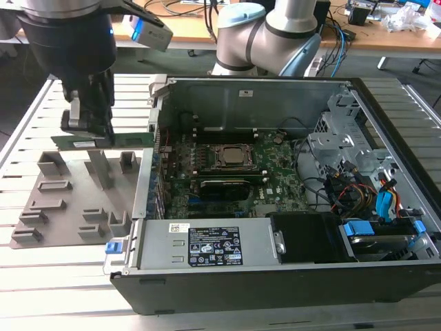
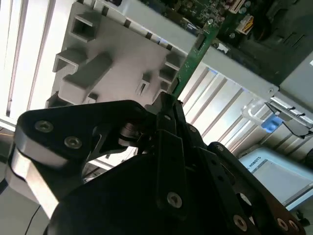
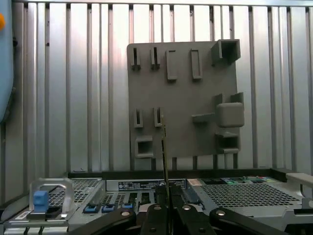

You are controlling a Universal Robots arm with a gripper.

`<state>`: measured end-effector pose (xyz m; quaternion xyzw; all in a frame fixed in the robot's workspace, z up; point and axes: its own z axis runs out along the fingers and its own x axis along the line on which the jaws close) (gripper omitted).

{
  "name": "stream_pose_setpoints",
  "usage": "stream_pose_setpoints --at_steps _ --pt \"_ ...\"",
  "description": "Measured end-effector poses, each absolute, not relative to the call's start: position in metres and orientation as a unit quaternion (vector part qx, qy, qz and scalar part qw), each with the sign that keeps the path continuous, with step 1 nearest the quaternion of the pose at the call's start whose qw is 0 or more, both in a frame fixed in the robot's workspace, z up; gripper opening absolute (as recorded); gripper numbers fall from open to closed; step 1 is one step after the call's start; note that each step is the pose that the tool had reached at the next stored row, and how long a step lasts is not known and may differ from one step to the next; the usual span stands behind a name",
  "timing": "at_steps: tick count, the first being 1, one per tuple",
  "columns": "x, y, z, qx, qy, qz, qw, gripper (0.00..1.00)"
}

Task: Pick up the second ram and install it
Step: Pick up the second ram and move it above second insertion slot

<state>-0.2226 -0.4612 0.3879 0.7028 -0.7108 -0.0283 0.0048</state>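
Note:
The second ram is a thin green stick held level above the grey holder plate, at the exterior view's left of the open computer case. My gripper is shut on it near its middle. In the second wrist view the green ram runs out from between the black fingers toward the case edge. Seen edge-on in the first wrist view, the ram rises as a thin dark line from the gripper. The motherboard lies inside the case.
The grey holder plate carries several raised slots and blocks. The slatted metal table surrounds it. Inside the case are the processor socket, a black card, cables and a drive bay. A second robot arm base stands behind.

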Motion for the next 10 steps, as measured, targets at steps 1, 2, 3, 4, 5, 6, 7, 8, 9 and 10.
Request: stream_pose_setpoints --at_steps 1,2,3,4,5,6,7,8,9,10 --pt "-0.215 -0.461 0.388 0.703 -0.711 -0.029 0.005 0.14" --pt "-0.207 -0.461 0.388 0.703 -0.711 -0.029 0.005 0.14" --pt "-0.199 -0.461 0.388 0.703 -0.711 -0.029 0.006 0.14" --pt "-0.191 -0.461 0.388 0.703 -0.711 -0.03 0.006 0.14" --pt "-0.184 -0.461 0.388 0.703 -0.711 -0.031 0.006 0.14" --pt "-0.179 -0.461 0.388 0.703 -0.711 -0.033 0.004 0.14" --pt "-0.174 -0.461 0.388 0.703 -0.711 -0.035 0.003 0.14" --pt "-0.17 -0.461 0.387 0.703 -0.711 -0.036 0.003 0.14" --pt "-0.165 -0.461 0.387 0.703 -0.711 -0.036 0.003 0.14" --pt "-0.16 -0.46 0.386 0.703 -0.711 -0.036 0.003 0.14"
